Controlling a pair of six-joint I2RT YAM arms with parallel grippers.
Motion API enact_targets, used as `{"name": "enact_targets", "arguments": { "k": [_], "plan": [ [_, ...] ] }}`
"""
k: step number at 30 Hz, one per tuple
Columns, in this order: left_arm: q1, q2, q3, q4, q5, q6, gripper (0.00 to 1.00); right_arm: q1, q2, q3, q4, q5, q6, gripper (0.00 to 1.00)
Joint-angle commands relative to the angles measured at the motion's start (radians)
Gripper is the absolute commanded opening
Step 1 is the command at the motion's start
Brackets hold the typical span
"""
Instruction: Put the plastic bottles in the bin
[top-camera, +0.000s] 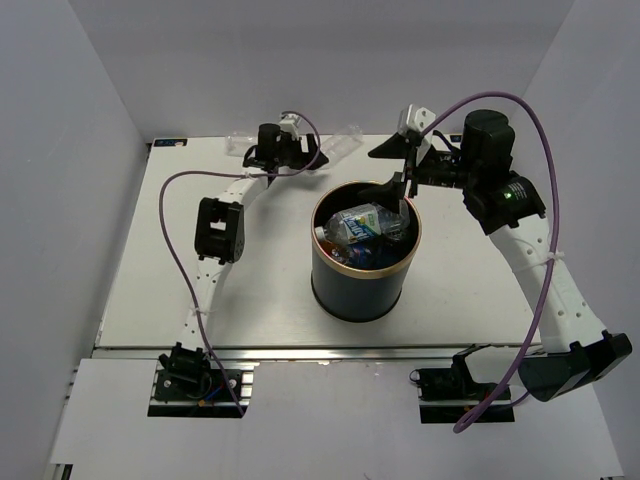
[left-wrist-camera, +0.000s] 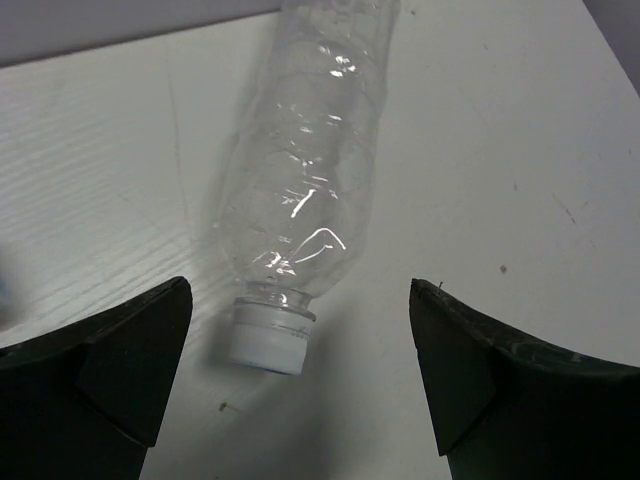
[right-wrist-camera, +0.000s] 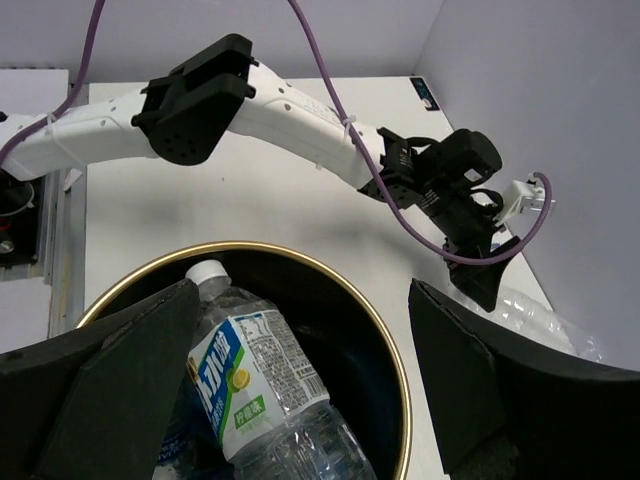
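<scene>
The dark bin (top-camera: 345, 295) with a gold rim stands mid-table and holds several bottles (top-camera: 362, 226). My right gripper (top-camera: 393, 170) hangs open and empty over the bin's far right rim. In the right wrist view (right-wrist-camera: 305, 300) a bottle with a green-white label (right-wrist-camera: 255, 385) lies in the bin (right-wrist-camera: 395, 370) below it. My left gripper (top-camera: 308, 153) is at the table's far edge, open. In the left wrist view (left-wrist-camera: 300, 330) a clear crinkly bottle (left-wrist-camera: 305, 180) lies on the table, its white cap (left-wrist-camera: 268, 342) just ahead of the gap, nearer the left finger. This bottle shows in the top view (top-camera: 345, 140).
Another clear plastic item (top-camera: 238, 145) lies at the far edge, left of the left gripper. The back wall rises just behind both. The left arm (right-wrist-camera: 270, 110) stretches across the table left of the bin.
</scene>
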Motion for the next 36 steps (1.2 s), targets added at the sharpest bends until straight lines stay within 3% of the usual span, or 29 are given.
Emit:
{"name": "enact_targets", "arguments": {
  "k": [1, 12, 16, 19, 20, 27, 36],
  "plan": [
    [0.018, -0.007, 0.047, 0.065, 0.099, 0.037, 0.98, -0.003, -0.022, 0.008, -0.027, 0.035, -0.013, 0.89],
    [0.008, 0.058, 0.051, 0.157, 0.164, -0.023, 0.98, -0.005, -0.042, -0.025, -0.046, 0.126, -0.014, 0.89],
    [0.002, 0.029, -0.011, 0.166, 0.164, -0.014, 0.6, -0.003, -0.056, -0.029, -0.043, 0.155, -0.002, 0.89],
    [0.002, -0.019, -0.06, 0.165, 0.159, 0.012, 0.46, -0.003, -0.071, -0.034, -0.033, 0.175, 0.002, 0.89],
    [0.003, -0.029, -0.081, 0.162, 0.153, 0.017, 0.34, -0.003, -0.074, -0.041, -0.032, 0.178, 0.009, 0.89],
    [0.003, -0.074, -0.103, 0.15, 0.128, 0.016, 0.0, -0.005, -0.105, -0.054, -0.009, 0.201, 0.036, 0.89],
    [0.006, -0.331, -0.316, 0.238, 0.095, -0.014, 0.0, -0.003, -0.137, -0.096, 0.048, 0.186, 0.076, 0.88]
  ]
}}
